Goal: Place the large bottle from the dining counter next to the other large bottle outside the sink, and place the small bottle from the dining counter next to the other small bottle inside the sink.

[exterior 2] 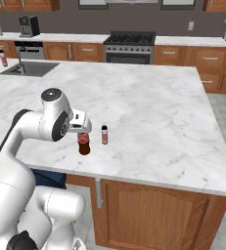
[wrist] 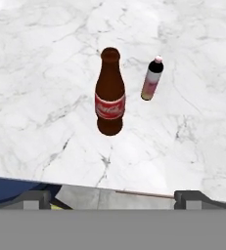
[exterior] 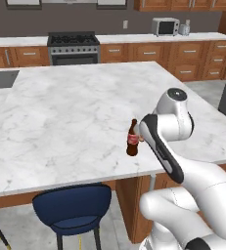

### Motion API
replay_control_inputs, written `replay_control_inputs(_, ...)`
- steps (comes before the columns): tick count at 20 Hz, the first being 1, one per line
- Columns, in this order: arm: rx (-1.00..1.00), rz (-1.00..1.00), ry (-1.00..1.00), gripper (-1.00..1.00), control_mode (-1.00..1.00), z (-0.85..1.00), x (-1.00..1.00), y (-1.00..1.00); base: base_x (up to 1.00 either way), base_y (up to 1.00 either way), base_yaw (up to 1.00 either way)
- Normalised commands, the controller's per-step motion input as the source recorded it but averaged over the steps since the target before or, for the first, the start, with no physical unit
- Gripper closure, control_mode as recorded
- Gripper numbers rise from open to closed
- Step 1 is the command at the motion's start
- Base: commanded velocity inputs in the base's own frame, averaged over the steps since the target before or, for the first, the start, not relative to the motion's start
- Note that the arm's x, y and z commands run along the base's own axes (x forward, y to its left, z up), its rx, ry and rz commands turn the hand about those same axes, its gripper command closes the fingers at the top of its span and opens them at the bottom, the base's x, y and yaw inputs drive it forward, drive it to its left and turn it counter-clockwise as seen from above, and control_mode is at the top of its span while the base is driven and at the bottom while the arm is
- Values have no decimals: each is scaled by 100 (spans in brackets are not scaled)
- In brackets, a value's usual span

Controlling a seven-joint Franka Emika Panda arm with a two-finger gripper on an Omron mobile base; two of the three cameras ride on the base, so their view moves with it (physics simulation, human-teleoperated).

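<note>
Script on the large bottle's (wrist: 109, 93) red label is unreadable; small bottle (wrist: 152, 79) stands beside; tool (wrist: 113, 197) spread wide.

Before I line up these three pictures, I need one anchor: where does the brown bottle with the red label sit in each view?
Left base view: the large bottle stands right of centre, near the counter's front edge, beside the arm.
Right base view: it stands left of centre, partly behind the arm.
Hand view: upright at centre.
Shared landmark: the small bottle close beside it, also in the hand view.
</note>
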Motion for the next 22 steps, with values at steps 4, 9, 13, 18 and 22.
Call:
replay_control_inputs(4, 0, 0, 0, -100, -100, -14, 5, 5, 0, 0, 0)
replay_control_inputs(9, 0, 0, -3, -100, -100, -10, 0, 10, 0, 0, 0)
replay_control_inputs(13, 0, 0, -8, -100, -100, -10, 0, 9, 0, 0, 0)
replay_control_inputs(18, -1, 0, -11, -100, -100, -8, 0, 4, 0, 0, 0)
replay_control_inputs(22, -1, 0, -5, -100, -100, -6, 1, 0, 0, 0, 0)
